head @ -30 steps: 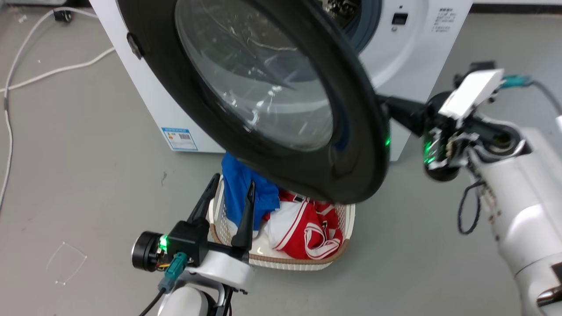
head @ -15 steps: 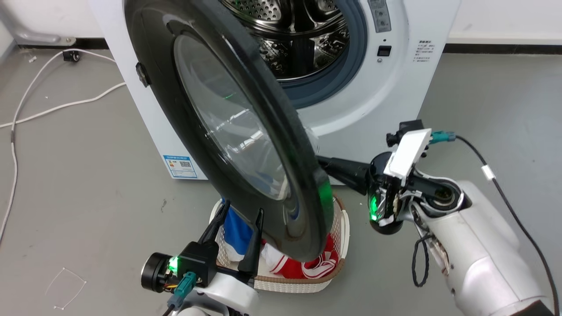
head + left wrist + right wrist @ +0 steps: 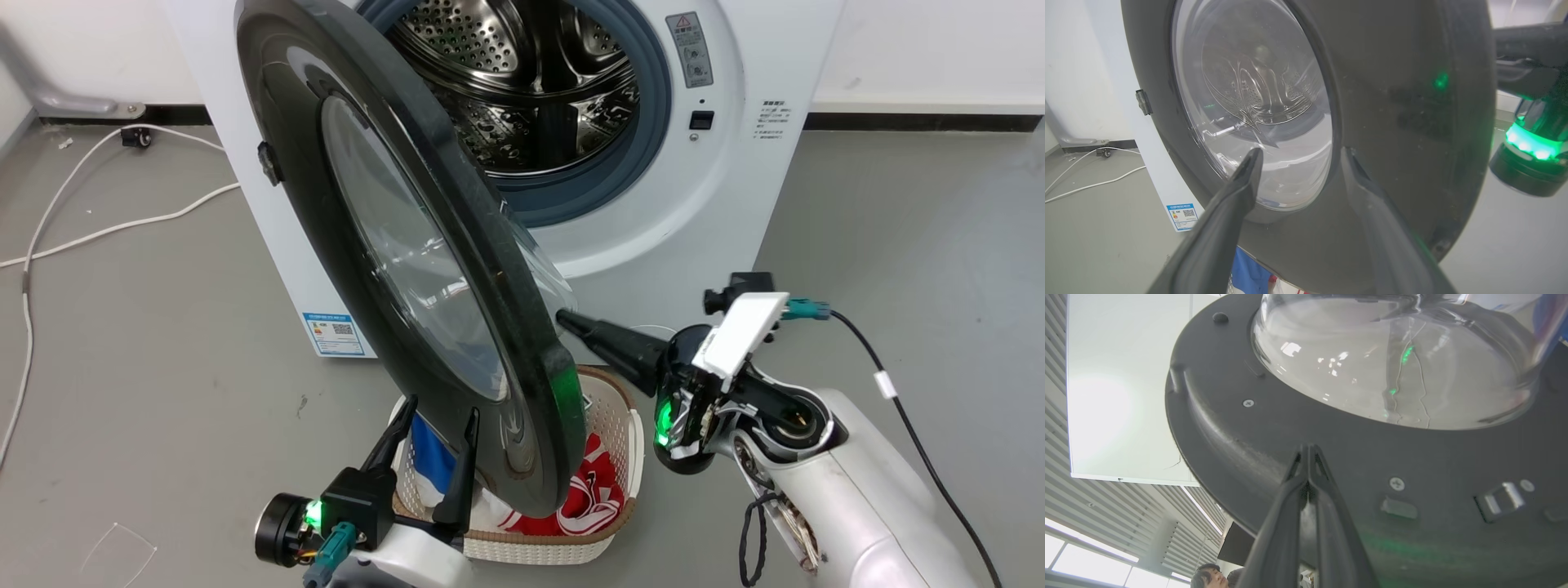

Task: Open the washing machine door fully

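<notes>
Touching the washing machine door (image 3: pixel 392 245) from behind — right fingers (image 3: pixel 1286 522) together; left fingers (image 3: pixel 1233 204) spread.

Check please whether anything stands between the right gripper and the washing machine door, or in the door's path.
Nothing visible separates them: the shut right gripper has its tips at the inner face of the washing machine door. Outside, the open left gripper points at the door, by the laundry basket, and may block its swing.

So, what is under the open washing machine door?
A white laundry basket holding a red-and-white garment and blue cloth. The washing machine door covers much of it, so other contents cannot be seen.
</notes>
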`<state>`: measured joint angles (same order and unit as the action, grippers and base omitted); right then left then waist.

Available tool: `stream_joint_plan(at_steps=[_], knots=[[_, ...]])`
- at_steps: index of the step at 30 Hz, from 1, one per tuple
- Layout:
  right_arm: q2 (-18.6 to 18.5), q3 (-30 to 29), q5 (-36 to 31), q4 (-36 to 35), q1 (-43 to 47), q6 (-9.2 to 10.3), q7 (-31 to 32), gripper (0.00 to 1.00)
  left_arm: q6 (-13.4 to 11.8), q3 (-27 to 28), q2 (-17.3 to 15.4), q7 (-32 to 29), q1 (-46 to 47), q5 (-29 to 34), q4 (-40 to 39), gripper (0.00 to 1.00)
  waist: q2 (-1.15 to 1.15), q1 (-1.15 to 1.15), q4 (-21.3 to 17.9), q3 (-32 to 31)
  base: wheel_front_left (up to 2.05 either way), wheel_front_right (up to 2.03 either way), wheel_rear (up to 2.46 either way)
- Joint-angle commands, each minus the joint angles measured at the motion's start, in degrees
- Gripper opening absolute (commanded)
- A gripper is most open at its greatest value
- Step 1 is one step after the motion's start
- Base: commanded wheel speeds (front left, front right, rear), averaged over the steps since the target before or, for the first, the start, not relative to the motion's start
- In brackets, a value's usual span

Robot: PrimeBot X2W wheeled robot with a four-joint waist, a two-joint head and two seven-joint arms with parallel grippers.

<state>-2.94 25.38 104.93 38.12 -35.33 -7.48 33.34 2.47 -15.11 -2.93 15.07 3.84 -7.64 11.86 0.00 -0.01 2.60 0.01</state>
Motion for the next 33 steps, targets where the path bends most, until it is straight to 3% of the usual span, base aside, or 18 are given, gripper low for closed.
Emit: stream_joint_plan(at_steps=[1,13,15,16,17,18,24,29,33], knots=[[0.07,-0.94,0.12,-1.28,1.42,-0.03,-1.98,0.00,-0.24,0.15,0.05,0.14,-0.50,-0.01,0.00,1.00,0.00,0.01,-0.25,-0.14,0.00,0.00,0.00],[-4.24,-15.14,-0.11,-18.88,15.95,-0.03,-19.75,0.00,-0.34,2.38,0.06,0.14,-1.64,0.70,-0.06,1.00,0.00,0.01,-2.89,-0.47,0.00,0.00,0.00],[-5.26,-16.79,-1.66,-21.98,19.03,-0.03,-22.49,0.22,-0.29,2.88,0.06,0.14,-1.96,0.85,-0.01,1.00,0.00,0.01,-3.27,-0.43,0.00,0.00,0.00],[-5.49,-17.57,-2.41,-23.41,20.78,-0.03,-23.95,0.41,-0.32,3.18,0.05,0.14,-2.13,0.86,0.07,1.00,0.00,0.01,-3.40,-0.43,0.00,0.00,0.00],[-5.78,-18.22,-3.48,-24.92,22.39,-0.03,-25.49,0.87,-0.39,3.43,0.05,0.14,-2.27,0.88,0.13,1.00,0.00,0.01,-3.50,-0.45,0.00,0.00,0.00],[-6.50,-18.75,-5.28,-26.32,23.91,-0.03,-27.30,1.00,-0.50,3.73,0.05,0.14,-2.36,0.84,0.12,1.00,0.00,0.01,-3.57,-0.44,0.00,0.00,0.00],[-11.07,-18.16,-23.78,-29.84,30.35,-0.03,-40.65,1.00,-0.64,5.06,0.05,0.14,-2.43,0.95,0.14,1.00,0.00,0.01,-3.61,-0.29,0.00,0.00,0.00],[-13.93,-18.65,-46.97,-28.15,31.86,-0.02,-47.63,1.00,-0.77,5.88,0.05,0.14,-2.45,1.20,0.17,1.00,0.00,0.01,-3.39,-0.35,0.00,0.00,0.00],[-11.18,-22.88,-65.75,-29.35,33.03,-0.02,-48.40,1.00,-0.70,6.61,0.06,0.14,-2.53,1.40,-0.06,1.00,0.00,0.01,-3.33,-0.39,0.00,0.00,0.00]])
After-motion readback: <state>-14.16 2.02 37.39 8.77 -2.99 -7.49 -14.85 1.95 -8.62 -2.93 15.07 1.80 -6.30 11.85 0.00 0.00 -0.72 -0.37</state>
